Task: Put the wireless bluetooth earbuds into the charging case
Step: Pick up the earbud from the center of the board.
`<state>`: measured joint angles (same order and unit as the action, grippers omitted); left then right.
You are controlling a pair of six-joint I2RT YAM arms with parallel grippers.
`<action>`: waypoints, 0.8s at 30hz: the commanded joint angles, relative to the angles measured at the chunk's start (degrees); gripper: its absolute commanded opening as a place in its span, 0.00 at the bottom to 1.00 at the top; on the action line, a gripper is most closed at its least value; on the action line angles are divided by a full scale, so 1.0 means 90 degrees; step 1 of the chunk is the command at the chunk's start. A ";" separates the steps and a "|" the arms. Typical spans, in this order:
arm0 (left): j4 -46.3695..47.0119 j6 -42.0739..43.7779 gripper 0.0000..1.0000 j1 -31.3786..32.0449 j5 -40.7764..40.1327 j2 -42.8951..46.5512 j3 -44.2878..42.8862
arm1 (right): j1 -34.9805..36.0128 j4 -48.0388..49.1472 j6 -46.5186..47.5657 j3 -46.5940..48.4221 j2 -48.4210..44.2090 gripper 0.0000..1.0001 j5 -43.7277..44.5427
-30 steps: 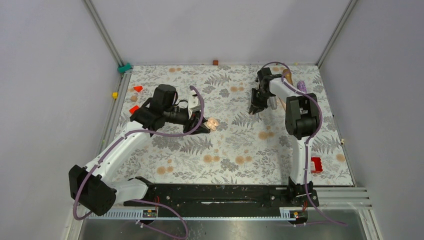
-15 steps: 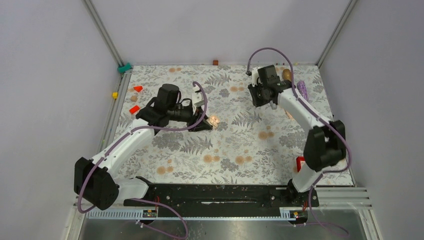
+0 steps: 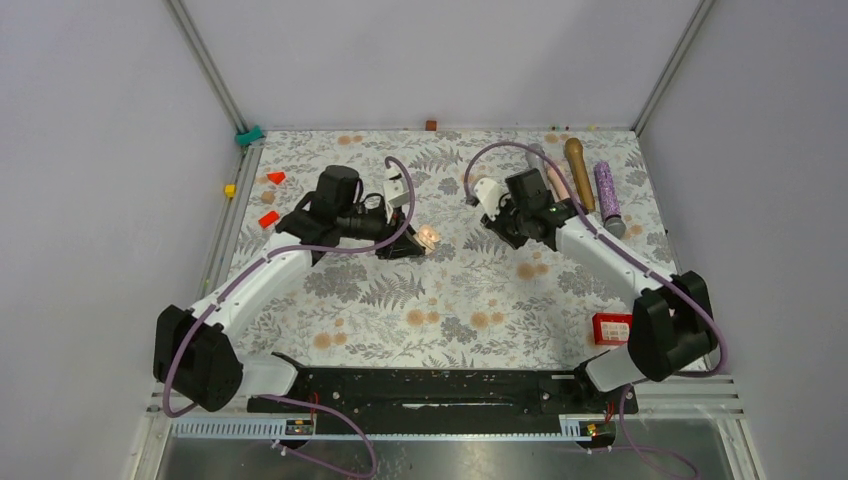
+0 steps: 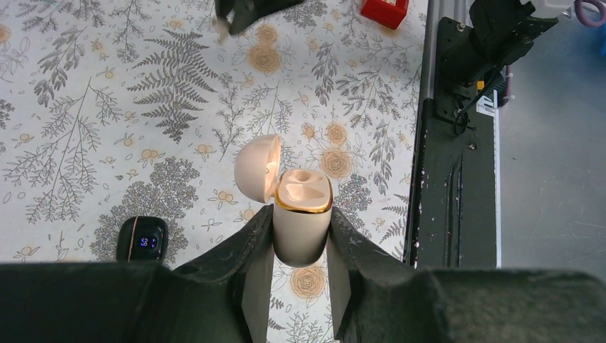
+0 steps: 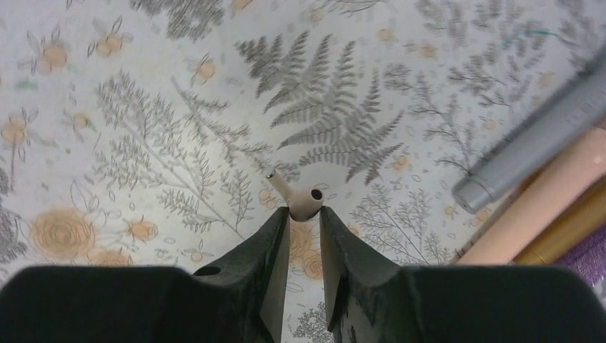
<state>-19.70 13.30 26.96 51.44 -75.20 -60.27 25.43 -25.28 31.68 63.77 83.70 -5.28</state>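
Moved since a second ago: the right arm has lifted and turned its gripper, which stays about as far from the left one. The left arm has barely shifted.
left gripper [image 4: 301,239]: clamped on the charging case [image 4: 303,204], with one finger on each side of its body.
charging case: cream with a gold rim, upright between the fingertips. Its lid [image 4: 256,170] is swung open to the left of the fingers and its pale hollows face up. It hangs over the floral cloth [image 4: 86,107].
right gripper: pinched on one earbud [image 5: 307,202] at the very tips.
earbud: pale beige with a dark hole in the head; the stem pokes out ahead and left of the tips. It is well apart from the case.
black device [image 4: 141,239]: lies on the cloth left of the left fingers. The digits on its small lit display are too small to read for sure.
red box [image 3: 612,328]: near the right arm's elbow; the marks on it are too small to read.
grey cylinder [image 5: 532,146]: right of the right fingers, lying alongside the pale-pink cylinder [image 5: 550,204].
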 commanded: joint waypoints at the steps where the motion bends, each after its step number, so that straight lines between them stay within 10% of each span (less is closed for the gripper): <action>1: -0.0060 0.0340 0.00 -0.0152 0.0684 0.0466 -0.0082 | 0.0464 -0.0388 0.1181 -0.0222 0.0427 0.29 -0.0109; 13: -0.0376 0.0710 0.00 -0.0431 0.1399 0.0952 -0.0068 | 0.1589 -0.0923 0.2778 0.0389 0.1978 0.32 0.0635; 24: -0.0371 0.0681 0.00 -0.0509 0.1519 0.0977 -0.0063 | 0.1357 -0.1419 0.1498 0.1789 0.2088 0.36 0.0125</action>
<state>-24.16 18.24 22.79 62.22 -67.90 -60.27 39.22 -35.33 50.85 73.36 103.00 -1.17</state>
